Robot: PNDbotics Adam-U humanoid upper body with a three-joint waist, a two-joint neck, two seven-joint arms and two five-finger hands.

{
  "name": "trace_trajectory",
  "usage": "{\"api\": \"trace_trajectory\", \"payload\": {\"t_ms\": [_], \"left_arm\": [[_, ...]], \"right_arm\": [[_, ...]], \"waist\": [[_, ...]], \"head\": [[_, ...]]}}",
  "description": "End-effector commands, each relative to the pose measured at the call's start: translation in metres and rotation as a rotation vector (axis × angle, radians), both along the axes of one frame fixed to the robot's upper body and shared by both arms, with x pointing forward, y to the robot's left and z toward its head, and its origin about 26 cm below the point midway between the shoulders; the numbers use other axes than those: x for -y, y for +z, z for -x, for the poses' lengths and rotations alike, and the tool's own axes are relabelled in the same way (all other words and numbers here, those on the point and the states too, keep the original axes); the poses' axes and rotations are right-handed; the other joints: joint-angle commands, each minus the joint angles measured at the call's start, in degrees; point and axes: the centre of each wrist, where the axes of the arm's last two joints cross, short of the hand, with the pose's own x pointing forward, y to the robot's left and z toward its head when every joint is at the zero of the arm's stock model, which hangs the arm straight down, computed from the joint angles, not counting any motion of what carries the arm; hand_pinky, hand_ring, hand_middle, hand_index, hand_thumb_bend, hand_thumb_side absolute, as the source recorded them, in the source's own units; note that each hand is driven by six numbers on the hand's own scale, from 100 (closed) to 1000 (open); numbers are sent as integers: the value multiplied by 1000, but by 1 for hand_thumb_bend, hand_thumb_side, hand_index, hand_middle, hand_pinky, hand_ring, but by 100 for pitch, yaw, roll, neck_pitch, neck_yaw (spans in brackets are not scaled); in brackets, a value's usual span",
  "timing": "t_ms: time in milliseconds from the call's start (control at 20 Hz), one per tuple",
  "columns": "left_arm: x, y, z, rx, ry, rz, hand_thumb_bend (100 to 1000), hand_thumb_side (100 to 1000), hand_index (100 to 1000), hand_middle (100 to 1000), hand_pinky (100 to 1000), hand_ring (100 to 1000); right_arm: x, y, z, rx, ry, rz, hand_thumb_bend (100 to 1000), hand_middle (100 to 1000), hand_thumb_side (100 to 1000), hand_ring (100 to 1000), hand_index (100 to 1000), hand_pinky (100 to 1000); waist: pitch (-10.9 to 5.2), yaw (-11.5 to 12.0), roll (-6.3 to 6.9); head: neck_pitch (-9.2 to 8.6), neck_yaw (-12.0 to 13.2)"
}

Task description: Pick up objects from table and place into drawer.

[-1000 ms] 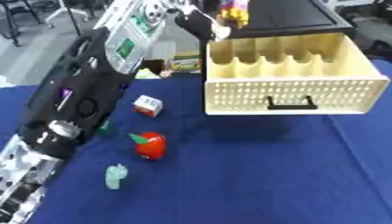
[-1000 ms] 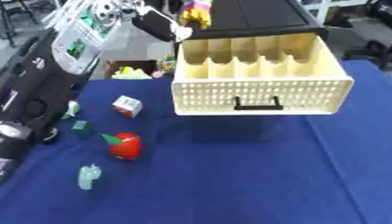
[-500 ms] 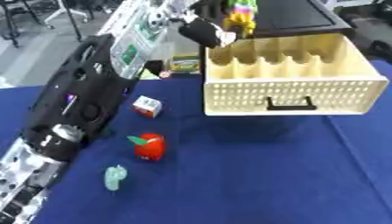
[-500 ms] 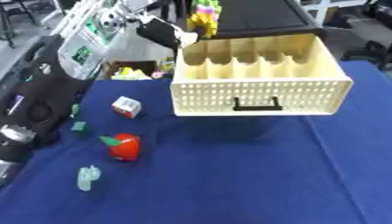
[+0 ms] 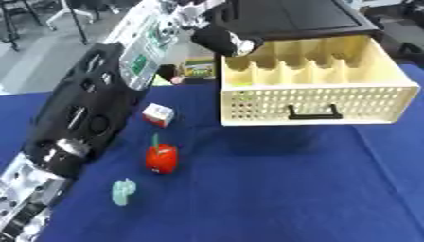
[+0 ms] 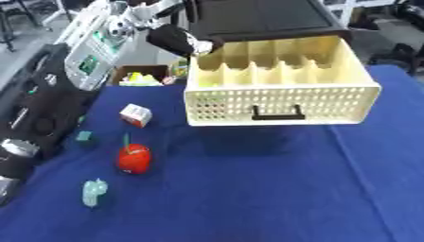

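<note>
Four small things lay on the blue tablecloth [image 5: 273, 189] left of the drawer. Lowest and furthest left was a pale green figure [image 5: 122, 192], with a small teal block [image 6: 83, 136] above it in the right eye view, close against the robot's arm. Next came a red apple-shaped toy [image 5: 162, 158] with a green stem, upright, and beyond it a white cube [image 5: 157, 115] with red marks, tilted on the cloth, apart from the apple. A box with yellow and green contents [image 6: 141, 76] stood at the table's far edge.

Left arm [image 5: 95, 104] rose from the lower left corner, black with a white and green panel, reaching up and across to the drawer's far left corner. The left hand [image 5: 222, 40] hung over that corner, just above the rim; whether its fingers were curled or held anything could not be told.

Right of it, the cream drawer [image 5: 319, 101] stood pulled out from a black cabinet [image 5: 290, 19], with perforated front, black handle [image 5: 313, 115] and divided compartments. Something yellow-green [image 6: 207, 83] lay in the leftmost compartment.
</note>
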Motion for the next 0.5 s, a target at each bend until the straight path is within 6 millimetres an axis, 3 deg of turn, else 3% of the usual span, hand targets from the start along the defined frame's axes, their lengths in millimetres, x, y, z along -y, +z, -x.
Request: {"api": "trace_trajectory", "payload": {"t_ms": [50, 300, 500], "left_arm": [[-12, 21, 8, 61, 4, 64, 299, 494, 980, 575, 461, 598], [-34, 41, 25, 132, 12, 254, 181, 472, 847, 507, 425, 536], [-59, 54, 43, 193, 32, 420, 115, 526, 794, 476, 392, 503]], "right_arm": [[1, 8, 5, 31, -10, 9, 341, 407, 843, 455, 704, 490], [3, 7, 6, 30, -18, 16, 341, 407, 845, 456, 704, 491], [6, 6, 6, 24, -30, 29, 337, 411, 862, 459, 707, 490]], "waist": [[-102, 16, -52], [-122, 101, -95], [-144, 196, -153]], "head": [[33, -19], [132, -30], [178, -76]]}}
